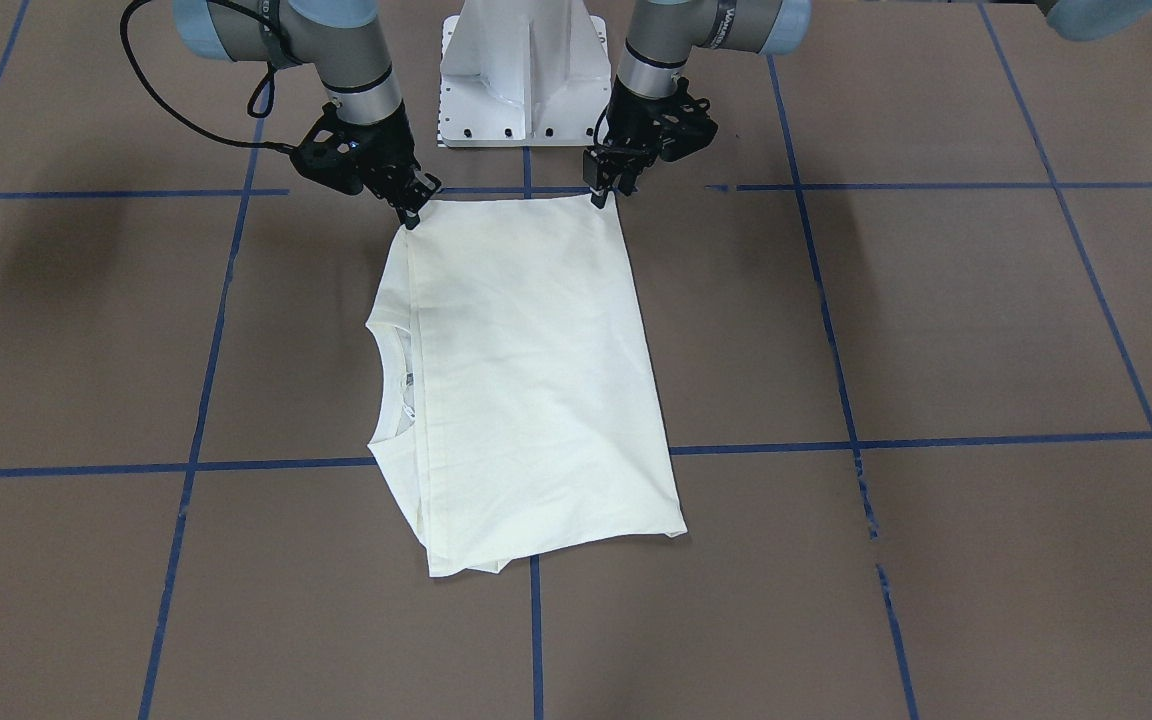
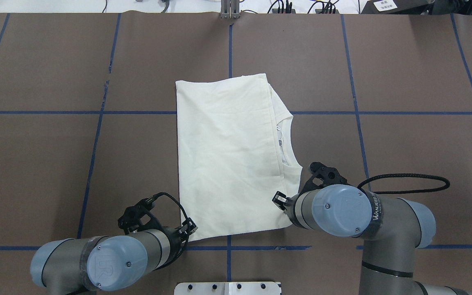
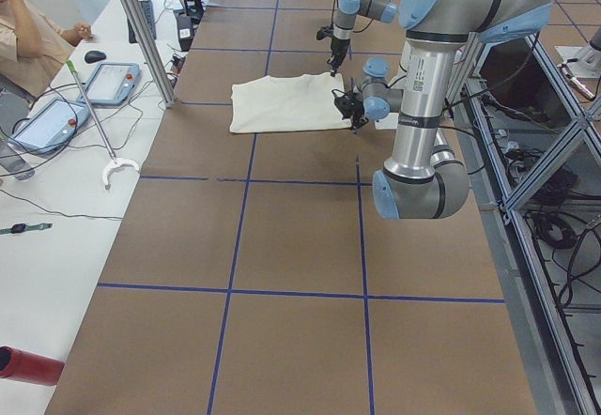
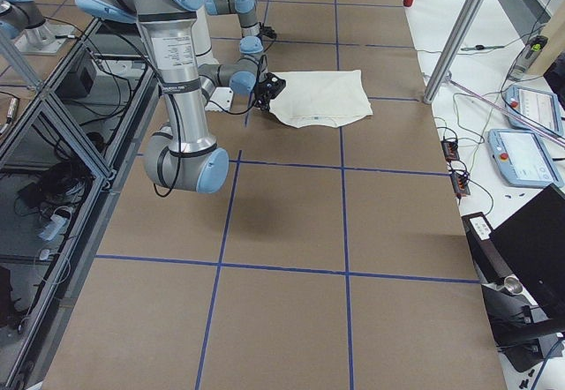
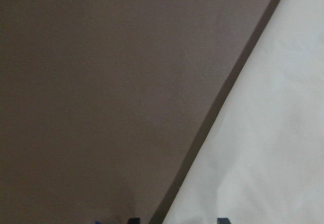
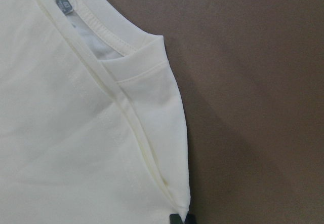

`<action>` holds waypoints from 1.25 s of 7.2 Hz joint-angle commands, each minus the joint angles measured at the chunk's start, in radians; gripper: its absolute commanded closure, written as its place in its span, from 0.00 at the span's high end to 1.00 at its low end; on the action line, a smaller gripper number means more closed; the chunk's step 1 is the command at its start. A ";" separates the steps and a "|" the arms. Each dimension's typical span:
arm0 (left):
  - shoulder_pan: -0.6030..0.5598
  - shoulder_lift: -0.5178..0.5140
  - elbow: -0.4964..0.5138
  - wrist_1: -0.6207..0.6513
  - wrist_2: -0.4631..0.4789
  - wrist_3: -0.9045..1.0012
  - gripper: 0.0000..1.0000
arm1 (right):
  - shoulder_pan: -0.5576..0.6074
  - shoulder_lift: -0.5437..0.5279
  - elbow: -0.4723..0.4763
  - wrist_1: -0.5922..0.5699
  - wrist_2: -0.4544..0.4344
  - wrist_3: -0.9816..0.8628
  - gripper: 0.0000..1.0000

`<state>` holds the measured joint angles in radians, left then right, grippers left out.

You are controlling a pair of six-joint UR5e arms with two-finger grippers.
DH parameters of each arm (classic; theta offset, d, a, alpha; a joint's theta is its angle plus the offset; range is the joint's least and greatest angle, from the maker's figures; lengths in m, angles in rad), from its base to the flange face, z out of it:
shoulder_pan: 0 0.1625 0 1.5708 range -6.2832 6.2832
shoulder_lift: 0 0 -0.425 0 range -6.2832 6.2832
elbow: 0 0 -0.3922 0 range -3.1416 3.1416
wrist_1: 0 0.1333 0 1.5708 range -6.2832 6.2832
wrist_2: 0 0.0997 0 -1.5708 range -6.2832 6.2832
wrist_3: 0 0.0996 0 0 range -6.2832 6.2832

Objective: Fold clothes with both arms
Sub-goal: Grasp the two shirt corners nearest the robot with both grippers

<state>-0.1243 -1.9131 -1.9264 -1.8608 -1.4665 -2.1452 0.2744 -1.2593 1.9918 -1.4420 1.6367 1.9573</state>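
The cream-white T-shirt [image 1: 536,370] lies folded into a flat rectangle on the brown table, neck opening [image 2: 285,139] at one side, print hidden. My left gripper [image 1: 601,197] is at the shirt's near corner on my left. In the left wrist view its fingertips [image 5: 132,220] stand wide apart astride the cloth edge [image 5: 268,133], open. My right gripper [image 1: 416,215] is at the near corner by the neck. In the right wrist view it [image 6: 182,219] is closed, tips together on the tip of that corner of the shirt [image 6: 76,133].
The white pedestal base [image 1: 524,80] stands just behind the shirt's near edge, between the arms. Blue tape lines [image 2: 96,112] cross the table. An operator's desk with tablets [image 3: 108,82] runs along the far side, past a metal post [image 3: 141,30].
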 commanded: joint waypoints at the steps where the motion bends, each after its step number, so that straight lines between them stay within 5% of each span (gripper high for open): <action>1: 0.002 -0.009 0.007 0.000 0.000 -0.001 0.55 | -0.004 0.001 0.001 0.000 0.000 0.002 0.00; 5: 0.003 -0.021 0.021 0.002 0.001 -0.004 0.36 | -0.006 0.001 -0.001 0.000 -0.002 0.002 0.00; 7: 0.003 -0.023 0.020 0.003 0.002 -0.008 0.00 | -0.008 0.003 -0.007 0.000 -0.002 0.002 0.00; 9: -0.004 -0.029 0.003 0.006 -0.002 -0.001 0.00 | -0.009 0.001 -0.007 0.000 -0.002 0.002 0.00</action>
<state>-0.1227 -1.9374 -1.9116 -1.8565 -1.4662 -2.1506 0.2667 -1.2568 1.9859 -1.4419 1.6352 1.9589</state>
